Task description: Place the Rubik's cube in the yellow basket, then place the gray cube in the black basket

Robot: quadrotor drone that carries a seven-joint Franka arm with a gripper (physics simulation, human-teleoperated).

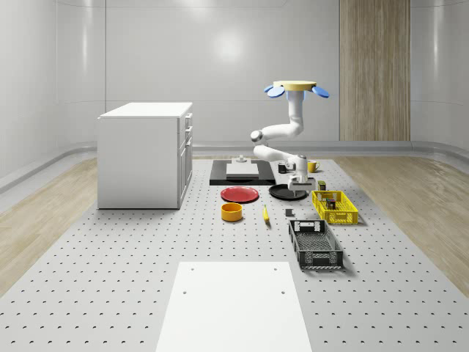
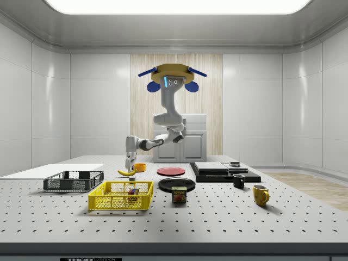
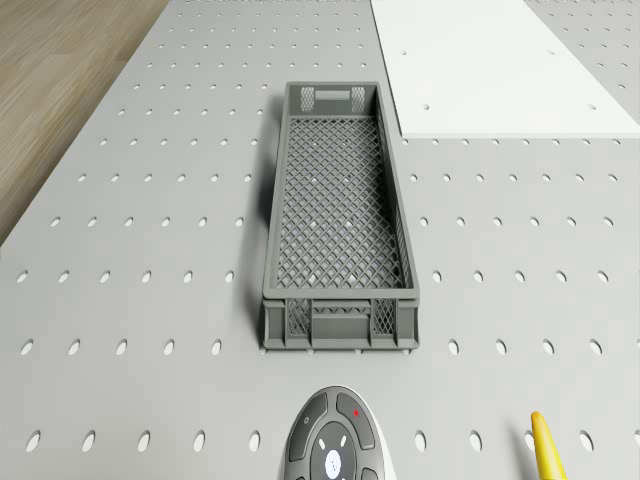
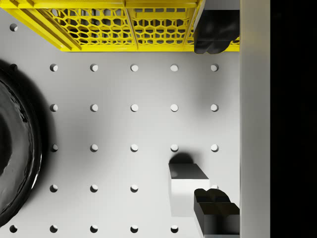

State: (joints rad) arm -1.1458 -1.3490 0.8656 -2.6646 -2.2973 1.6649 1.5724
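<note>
The Rubik's cube [image 2: 132,192] lies inside the yellow basket [image 1: 335,207]. On the table between the black plate [image 4: 15,144] and the black basket sits the small gray cube [image 4: 187,186], also seen in the whole-scene view [image 1: 289,213]. My gripper [image 4: 215,124] hangs above that spot, open, with nothing between its fingers. One fingertip [image 4: 214,210] overlaps the gray cube's edge in the wrist view. The drone [image 1: 297,88] hovers high over the table's far part, its arm bent down to the gripper [image 1: 296,188]. The black basket [image 3: 340,230] stands empty, nearer the white sheet.
A red plate [image 1: 240,194], an orange bowl [image 1: 231,212] and a banana [image 1: 265,214] lie toward the whole-scene view's left of the gripper. A white cabinet [image 1: 145,154] stands further left. A can [image 2: 179,194] and two mugs [image 2: 260,194] sit beyond the yellow basket.
</note>
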